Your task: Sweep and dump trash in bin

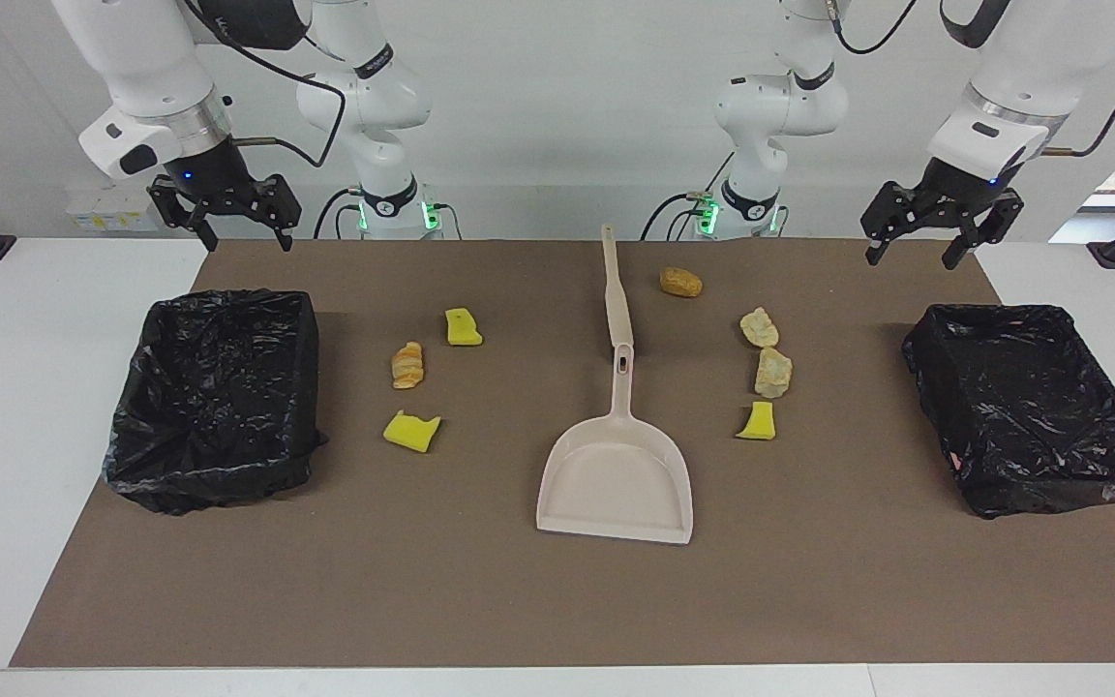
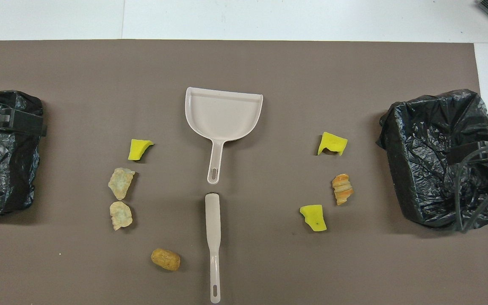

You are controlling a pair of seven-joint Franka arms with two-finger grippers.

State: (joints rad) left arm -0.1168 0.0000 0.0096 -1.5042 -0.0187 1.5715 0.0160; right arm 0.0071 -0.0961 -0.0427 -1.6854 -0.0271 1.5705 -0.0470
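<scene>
Several trash scraps lie on the brown mat. Two yellow sponge chunks (image 1: 464, 327) (image 1: 411, 430) and a croissant-like lump (image 1: 407, 365) lie toward the right arm's end. A brown lump (image 1: 680, 282), two beige lumps (image 1: 759, 327) (image 1: 772, 373) and a yellow chunk (image 1: 758, 422) lie toward the left arm's end. A black-lined bin (image 1: 306, 387) (image 2: 392, 140) stands at the right arm's end, another bin (image 1: 920, 373) (image 2: 36, 169) at the left arm's end. My right gripper (image 1: 241, 237) and left gripper (image 1: 911, 259) hang open and empty, high over the two bins.
A beige dustpan (image 1: 616, 479) (image 2: 223, 112) lies mid-mat, its handle pointing toward the robots. The beige brush (image 1: 615, 290) (image 2: 213, 228) lies in line with that handle, nearer the robots. White table (image 1: 15, 387) surrounds the mat.
</scene>
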